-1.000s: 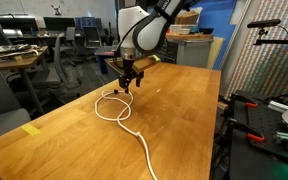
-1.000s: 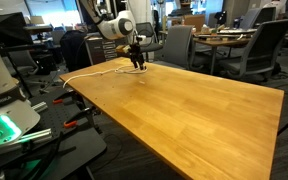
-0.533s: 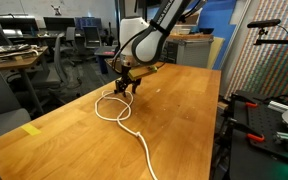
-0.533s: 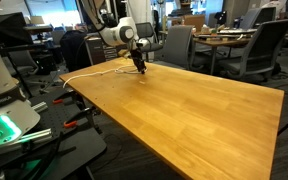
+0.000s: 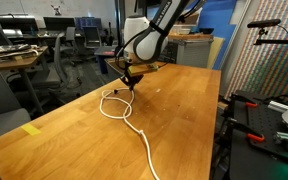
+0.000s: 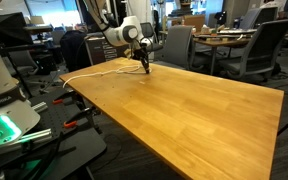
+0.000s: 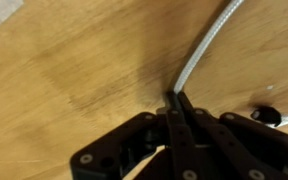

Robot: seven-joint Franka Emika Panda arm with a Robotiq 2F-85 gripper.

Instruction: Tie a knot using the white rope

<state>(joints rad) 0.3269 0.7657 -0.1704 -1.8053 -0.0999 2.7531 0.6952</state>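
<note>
At the table's far part: the gripper (image 5: 131, 84) is hanging low over the wood and pointing down, with the arm (image 5: 144, 40) bending in above it.
Grip: the gripper is pinching the rope (image 7: 206, 48). In the wrist view the two black fingers (image 7: 170, 125) are pressing together, and the cord is coming out right at their tips.
Rope at the tips: it is running away as one straight white strand over the bare wood towards the upper right edge of the wrist view. A second short white bit is showing at the lower right, beside the gripper body.
Rope on the wood: in an exterior view the rope (image 5: 134, 128) is lying on the table (image 5: 184, 120). It is curling into a loose loop just below the gripper, then trailing in a wavy line towards the near side and leaving the picture at the bottom.
Rope from another angle: in an exterior view the rope (image 6: 94, 70) is showing as a thin pale line, stretching from the gripper (image 6: 145, 68) towards a corner of the table (image 6: 184, 100).
Loop: at this size I cannot tell whether the strands are crossing over or only lying beside each other.
Background: office chairs (image 6: 179, 45) are standing behind the table.
</note>
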